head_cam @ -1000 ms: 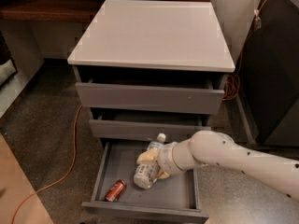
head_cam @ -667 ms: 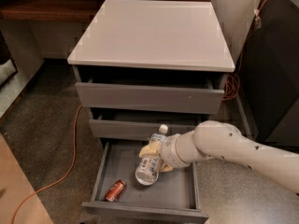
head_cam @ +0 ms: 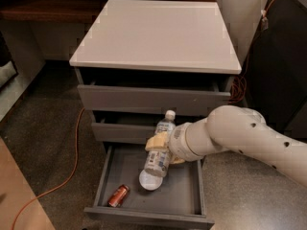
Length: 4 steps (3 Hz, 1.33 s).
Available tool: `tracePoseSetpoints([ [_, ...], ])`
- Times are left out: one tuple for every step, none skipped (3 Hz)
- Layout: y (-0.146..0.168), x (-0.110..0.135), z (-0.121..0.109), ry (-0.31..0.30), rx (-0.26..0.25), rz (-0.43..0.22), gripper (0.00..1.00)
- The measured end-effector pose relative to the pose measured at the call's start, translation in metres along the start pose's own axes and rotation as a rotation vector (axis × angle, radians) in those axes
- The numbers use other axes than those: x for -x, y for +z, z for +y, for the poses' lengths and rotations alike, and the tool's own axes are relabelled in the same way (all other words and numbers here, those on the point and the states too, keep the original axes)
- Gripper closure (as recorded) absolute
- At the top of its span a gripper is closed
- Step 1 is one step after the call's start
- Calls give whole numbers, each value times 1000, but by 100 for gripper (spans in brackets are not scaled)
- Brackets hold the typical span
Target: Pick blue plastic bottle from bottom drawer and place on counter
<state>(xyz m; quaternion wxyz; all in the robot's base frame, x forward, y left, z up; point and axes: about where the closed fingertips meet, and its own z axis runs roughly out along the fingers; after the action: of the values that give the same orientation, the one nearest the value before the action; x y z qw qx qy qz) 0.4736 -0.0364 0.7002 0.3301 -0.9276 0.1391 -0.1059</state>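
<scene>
The blue plastic bottle, see-through with a white cap, is held tilted, cap up, above the open bottom drawer. My gripper reaches in from the right and is shut on the bottle's middle, its cream fingers wrapped around it. The bottle's base hangs clear of the drawer's grey floor and its cap reaches the front of the middle drawer. The white counter tops the grey cabinet above.
A reddish-brown can lies at the front left of the bottom drawer. The top and middle drawers stand slightly open. An orange cable runs over the floor on the left. A dark cabinet stands at right.
My gripper has lifted the bottle up out of the bottom drawer, and the bottle has swung more upright. The can has not moved.
</scene>
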Motion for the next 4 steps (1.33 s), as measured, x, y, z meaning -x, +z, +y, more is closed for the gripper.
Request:
tracePoseSetpoints([
  [-1,0,-1,2,2,10,100],
  [-11,-2,-10,-13,0,43,100],
  [-28,-4,-31,-61,7,73,100],
  [-48,-8,-58,-117,25,101,100],
])
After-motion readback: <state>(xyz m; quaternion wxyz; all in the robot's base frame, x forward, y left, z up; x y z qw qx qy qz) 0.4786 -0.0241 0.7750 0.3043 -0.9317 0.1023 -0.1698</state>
